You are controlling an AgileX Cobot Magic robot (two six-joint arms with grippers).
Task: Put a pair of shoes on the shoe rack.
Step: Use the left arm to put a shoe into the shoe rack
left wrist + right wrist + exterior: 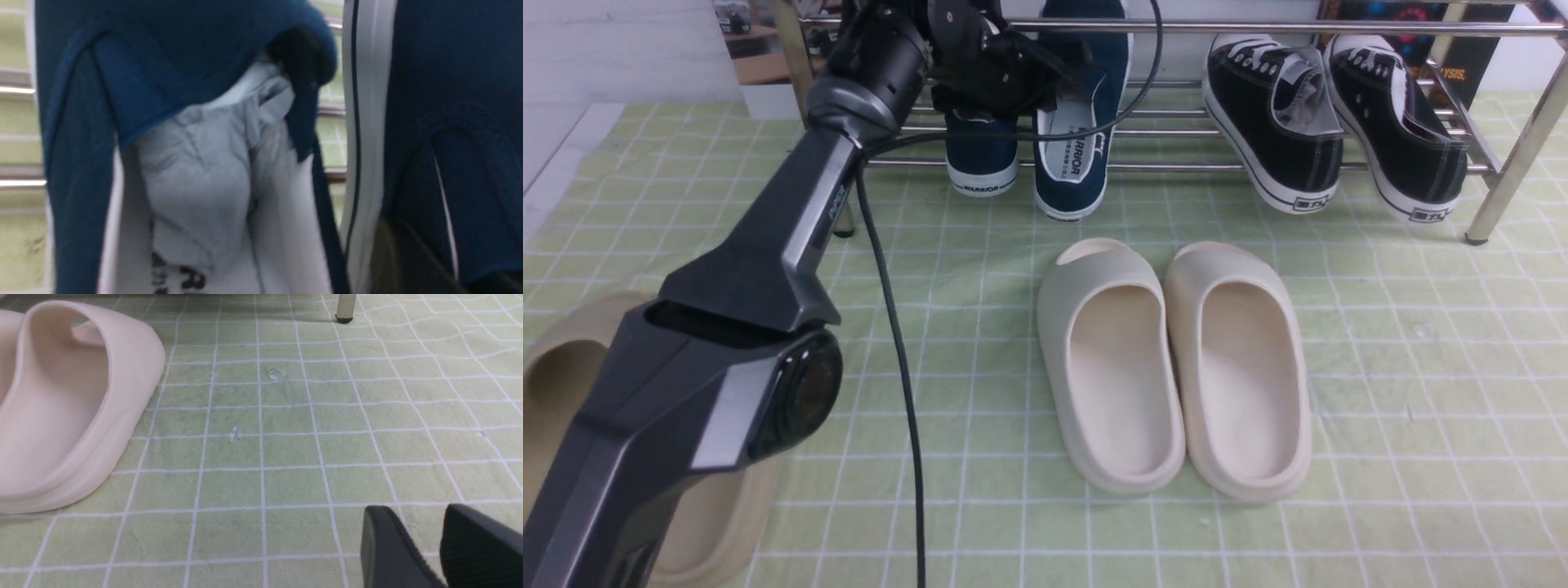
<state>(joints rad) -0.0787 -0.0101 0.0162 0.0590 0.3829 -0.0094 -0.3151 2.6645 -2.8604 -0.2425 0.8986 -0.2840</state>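
Navy shoes (1072,175) with white soles, black sneakers (1282,122), cream slides (1176,367), chrome rack (1258,27), green cloth (1421,367) gridded white

- i see a pale green checked cloth (1421,392) covering the whole surface.
- the chrome shoe rack (1176,167) stands on it at the far edge.
- on its bars: navy slip-ons (1078,155) to the left, black sneakers (1282,122) to the right, heels past the front bar.
- cream slides (1111,367) lie side by side mid-cloth; a beige slide (556,367) lies at my near left.
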